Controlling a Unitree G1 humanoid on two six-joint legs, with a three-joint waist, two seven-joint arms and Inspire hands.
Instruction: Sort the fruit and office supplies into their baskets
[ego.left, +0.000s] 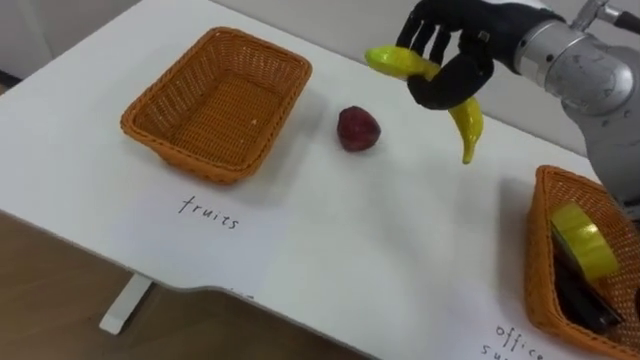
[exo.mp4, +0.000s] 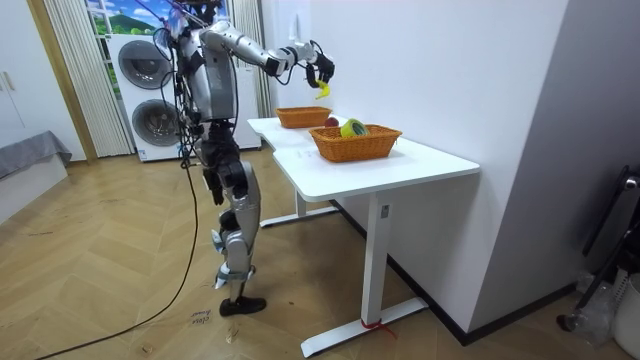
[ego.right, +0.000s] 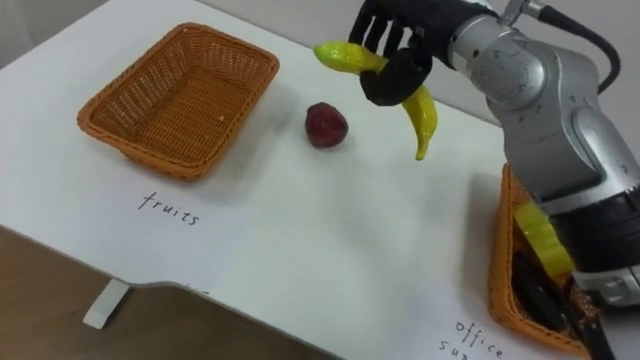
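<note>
We're looking at a home here, laundry corner and all: two front-loading washing machines (exo.mp4: 146, 92) stacked at the upper left of the room view, long pale curtains (exo.mp4: 70, 70) beside them, and warm wooden parquet (exo.mp4: 120, 280) running across the whole bottom. Centre frame, a white standing desk (exo.mp4: 400, 165) against a plain white wall (exo.mp4: 430, 60) carries two wicker baskets (ego.left: 217, 100) with handwritten labels (ego.left: 210, 213), so it's a living space set up for a housework trial.

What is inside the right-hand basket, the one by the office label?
A yellow tape roll lies on a dark flat item that I cannot identify. The tape covers part of it, and the right side of the basket is cut off.
</note>
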